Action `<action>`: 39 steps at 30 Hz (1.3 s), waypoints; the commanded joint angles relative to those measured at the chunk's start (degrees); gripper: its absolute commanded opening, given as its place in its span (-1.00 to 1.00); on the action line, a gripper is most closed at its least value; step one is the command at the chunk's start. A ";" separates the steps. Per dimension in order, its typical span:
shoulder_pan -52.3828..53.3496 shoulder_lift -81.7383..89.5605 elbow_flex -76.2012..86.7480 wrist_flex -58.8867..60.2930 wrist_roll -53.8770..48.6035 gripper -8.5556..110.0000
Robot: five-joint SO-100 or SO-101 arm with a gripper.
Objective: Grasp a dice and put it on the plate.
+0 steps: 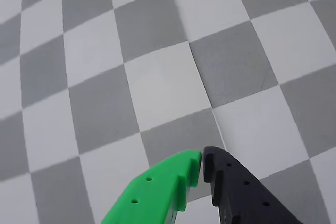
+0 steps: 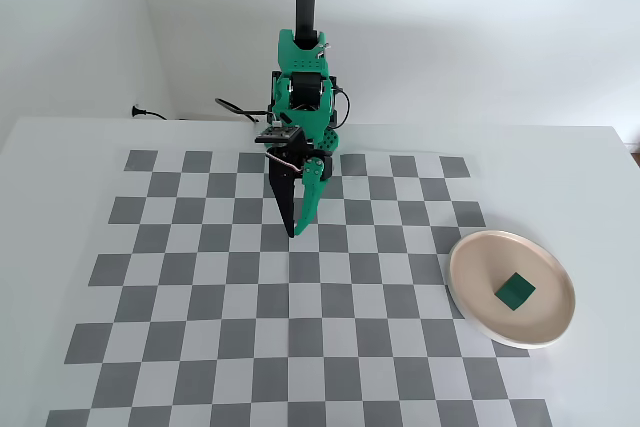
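In the fixed view the dark green dice (image 2: 516, 293) lies inside the round beige plate (image 2: 480, 299) at the right edge of the checkerboard. My gripper (image 2: 293, 231) hangs over the board's upper middle, far to the left of the plate, fingertips pointing down. In the wrist view the gripper (image 1: 202, 157) has its green and black fingers pressed tip to tip, shut with nothing between them. Neither dice nor plate shows in the wrist view.
A grey and white checkerboard mat (image 2: 200, 287) covers the white table. The arm's base and a black post (image 2: 305, 7) stand at the back, with a cable (image 2: 235, 112) trailing along the wall.
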 commanded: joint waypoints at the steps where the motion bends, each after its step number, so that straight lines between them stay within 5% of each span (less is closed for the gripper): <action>1: 1.67 0.70 -0.88 0.18 13.62 -0.93; 8: 1.67 0.70 -0.88 -1.76 48.96 -0.93; 15: 2.02 0.70 -0.88 3.34 63.37 -0.93; 24: 2.81 0.70 -0.88 3.52 65.92 -0.93; 27: 2.81 0.70 -0.88 3.52 65.92 -0.79; 39: 2.81 0.70 -0.88 3.52 65.83 -0.93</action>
